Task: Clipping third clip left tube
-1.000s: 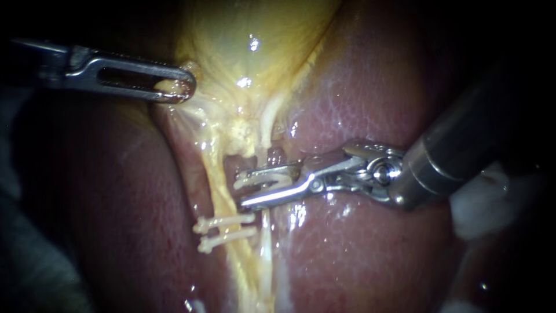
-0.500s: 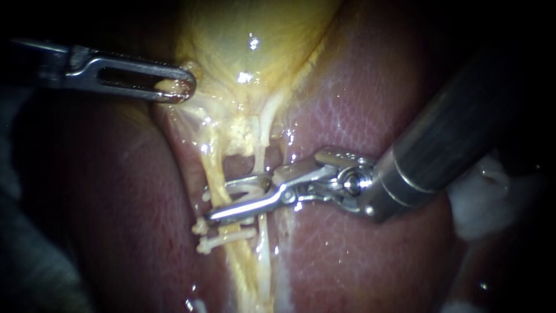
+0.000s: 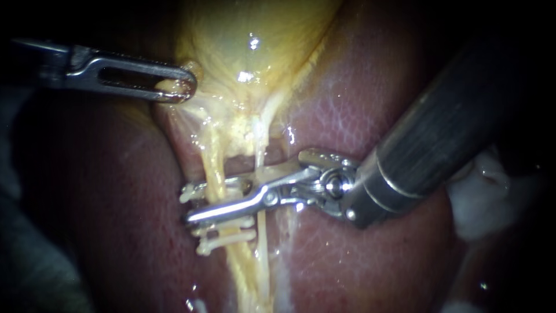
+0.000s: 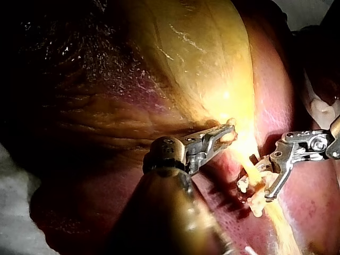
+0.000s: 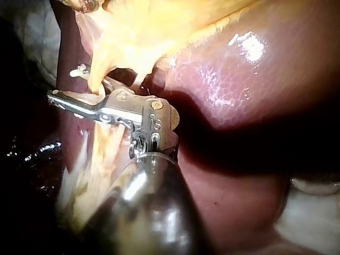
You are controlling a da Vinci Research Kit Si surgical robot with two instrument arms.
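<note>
Showing the third clip (image 3: 186,193) positioned on the left tube (image 3: 214,165), the landmark used throughout. The left tube is seen as a yellow strand running from the neck of the gallbladder (image 3: 249,35) down across the liver (image 3: 370,93).

The right instrument (image 3: 200,203) is laid across the left tube from the liver side, with one jaw in front of the tube and the other behind it. The jaws are spread, yet both bear on the white third clip carried between them. The clip is thus gripped in the open state, with the left tube inside its span and its pale ends projecting just past the tube's far side. Closure onto the tube is judged not yet done.

Just below this level on the left tube, two clips (image 3: 229,236) are seated crosswise, close together. The third is set just above them (presumably to leave a stretch where the tube can be divided).

Near where the left tube meets the gallbladder, the left instrument (image 3: 178,90) is pinched together on a fold of gallbladder tissue, which is drawn away to the side. By this traction the left tube is judged to be held taut for the clip.

A thinner right tube (image 3: 259,148) runs just beside the left tube. Whether it also lies within the jaws cannot be told.
</note>
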